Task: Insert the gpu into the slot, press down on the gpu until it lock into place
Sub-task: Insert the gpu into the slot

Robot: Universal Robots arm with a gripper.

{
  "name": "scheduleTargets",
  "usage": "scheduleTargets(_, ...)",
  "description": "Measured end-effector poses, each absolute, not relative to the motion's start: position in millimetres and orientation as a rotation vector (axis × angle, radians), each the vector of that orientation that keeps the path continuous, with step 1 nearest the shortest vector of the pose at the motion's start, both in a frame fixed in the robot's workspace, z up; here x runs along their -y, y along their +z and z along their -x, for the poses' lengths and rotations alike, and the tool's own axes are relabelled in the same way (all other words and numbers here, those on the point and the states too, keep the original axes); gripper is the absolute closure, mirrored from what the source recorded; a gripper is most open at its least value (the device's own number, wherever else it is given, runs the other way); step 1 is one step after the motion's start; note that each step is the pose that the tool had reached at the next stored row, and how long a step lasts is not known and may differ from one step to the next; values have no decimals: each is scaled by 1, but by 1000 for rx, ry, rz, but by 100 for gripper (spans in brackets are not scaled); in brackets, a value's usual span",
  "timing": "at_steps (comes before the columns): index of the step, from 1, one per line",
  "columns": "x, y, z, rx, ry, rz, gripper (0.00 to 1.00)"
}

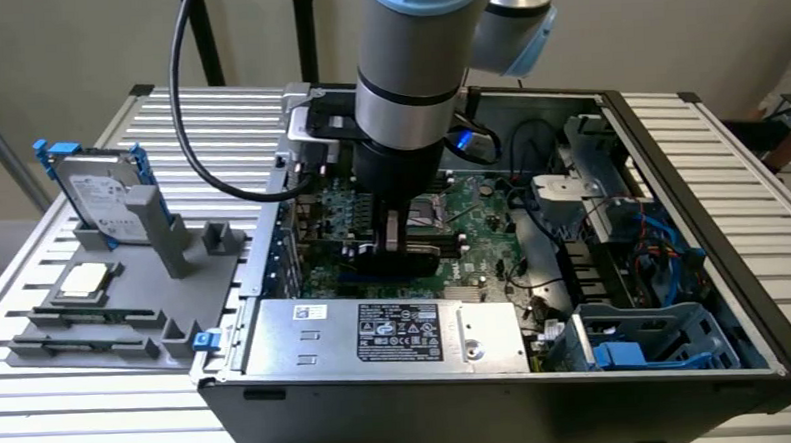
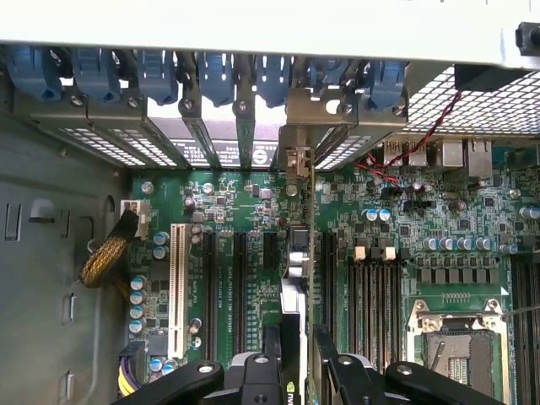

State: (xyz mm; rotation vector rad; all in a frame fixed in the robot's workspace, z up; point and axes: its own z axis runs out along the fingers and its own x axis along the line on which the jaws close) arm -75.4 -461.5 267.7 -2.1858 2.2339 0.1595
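Observation:
The gpu [image 2: 293,278], a thin black card seen edge-on, stands upright on the green motherboard [image 2: 228,211], and its metal bracket [image 2: 297,160] meets the case's rear wall. My gripper [image 2: 299,354] straddles the card's top edge, a finger [image 2: 272,348] pressed to each side, shut on it. In the exterior view the gripper [image 1: 399,243] reaches straight down into the open case with the black gpu [image 1: 394,262] under it. The slot lies beneath the card's lower edge and is hidden by it.
A white expansion slot [image 2: 177,287] and black slots flank the card; memory slots [image 2: 371,287] and the CPU socket [image 2: 456,350] lie on the other side. The silver power-supply box [image 1: 387,332] sits at the case's rear wall. A grey fixture [image 1: 118,294] holds a hard drive [image 1: 98,189].

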Motion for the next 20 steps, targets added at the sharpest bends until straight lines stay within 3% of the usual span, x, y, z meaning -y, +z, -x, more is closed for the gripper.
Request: scheduleTargets(20,461,265,75,-2236,163,2187,74)
